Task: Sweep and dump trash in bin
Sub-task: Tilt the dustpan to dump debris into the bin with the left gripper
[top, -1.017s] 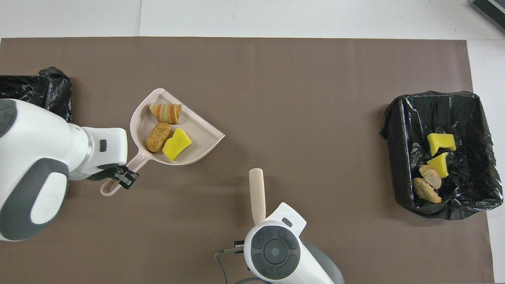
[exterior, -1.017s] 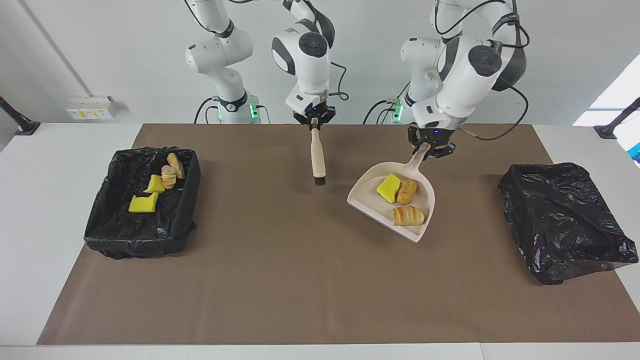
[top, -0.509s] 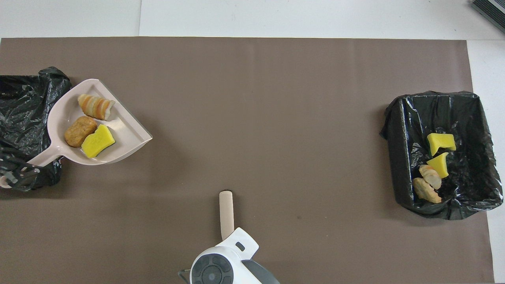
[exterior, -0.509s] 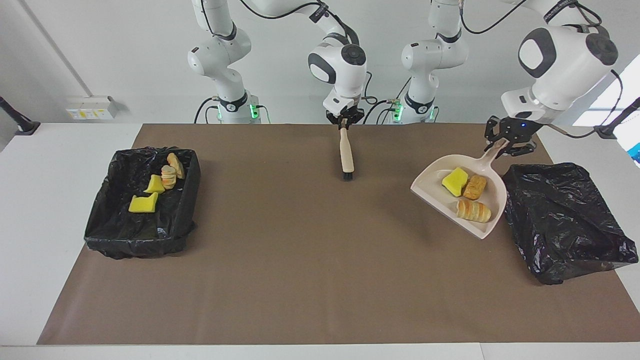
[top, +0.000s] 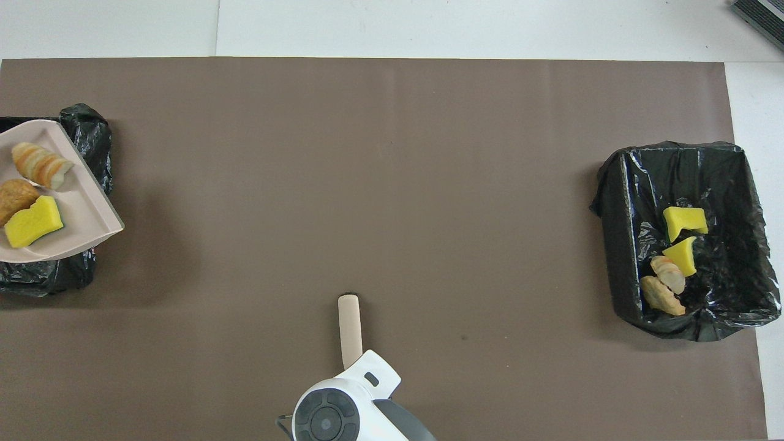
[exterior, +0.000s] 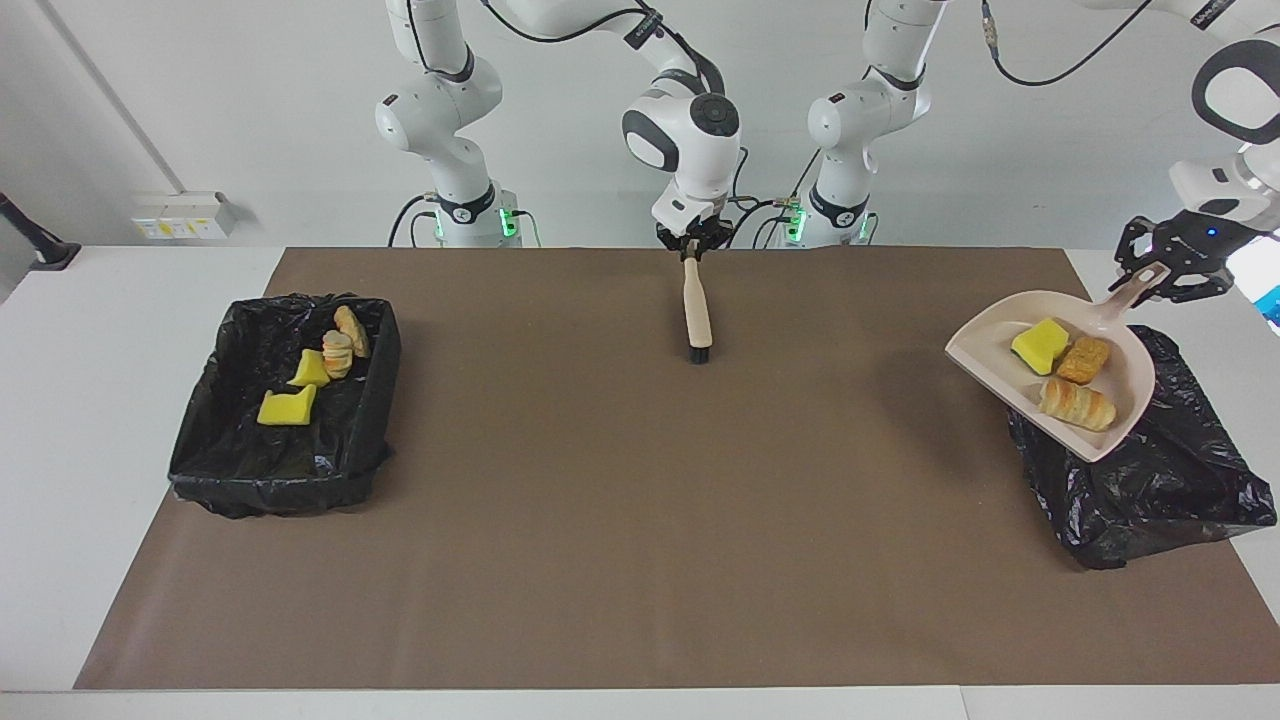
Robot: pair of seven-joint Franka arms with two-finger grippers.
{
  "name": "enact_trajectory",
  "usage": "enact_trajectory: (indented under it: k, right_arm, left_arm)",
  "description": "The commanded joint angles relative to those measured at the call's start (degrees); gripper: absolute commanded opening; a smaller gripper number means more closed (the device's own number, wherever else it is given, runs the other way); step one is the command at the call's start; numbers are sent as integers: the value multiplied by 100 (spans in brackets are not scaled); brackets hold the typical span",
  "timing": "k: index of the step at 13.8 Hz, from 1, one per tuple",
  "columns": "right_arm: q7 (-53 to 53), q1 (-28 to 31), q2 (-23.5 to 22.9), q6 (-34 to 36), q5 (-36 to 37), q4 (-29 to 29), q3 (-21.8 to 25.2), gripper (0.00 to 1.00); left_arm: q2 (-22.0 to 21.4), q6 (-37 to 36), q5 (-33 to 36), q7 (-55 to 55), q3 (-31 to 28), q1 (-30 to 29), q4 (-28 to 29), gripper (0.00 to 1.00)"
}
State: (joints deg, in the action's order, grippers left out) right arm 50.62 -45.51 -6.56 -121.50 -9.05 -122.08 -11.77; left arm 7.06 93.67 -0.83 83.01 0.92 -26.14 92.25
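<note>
Beige dustpan (exterior: 1120, 385) carrying trash (exterior: 1076, 403), clamped in left gripper (exterior: 1163, 273), over bin (exterior: 1170, 480)

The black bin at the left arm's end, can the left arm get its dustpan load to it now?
Probably yes: the left gripper holds the dustpan partly over that bin, with nothing between them.

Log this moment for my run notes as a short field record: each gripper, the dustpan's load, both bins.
left gripper: shut on dustpan handle, over the bin at the left arm's end
dustpan load: yellow sponge, brown lump, striped bread lump
right gripper: at brush handle top, brush hanging bristles down
other bin: four scraps inside
</note>
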Motion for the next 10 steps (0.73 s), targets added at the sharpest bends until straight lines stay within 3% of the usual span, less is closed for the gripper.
enact_trajectory:
  k: [1,3,5,10]
  right_arm:
    - [27,103,-12,450,254,341,-1,100]
    - [-235,269,23,863,255,710,34,100]
    - [-761,699,102,1390,255,1123,25,100]
    - [-2439,1631,129,2534,500,2020,43,100]
  left_arm:
    - [681,-244,232,757,66,-347,-1004,0]
    - [1103,-218,486,1592,66,-593,-1663,0]
    - [1254,-17,1134,2034,92,-612,-1956,0]
    - [1176,546,2867,1931,110,-183,-1642,0]
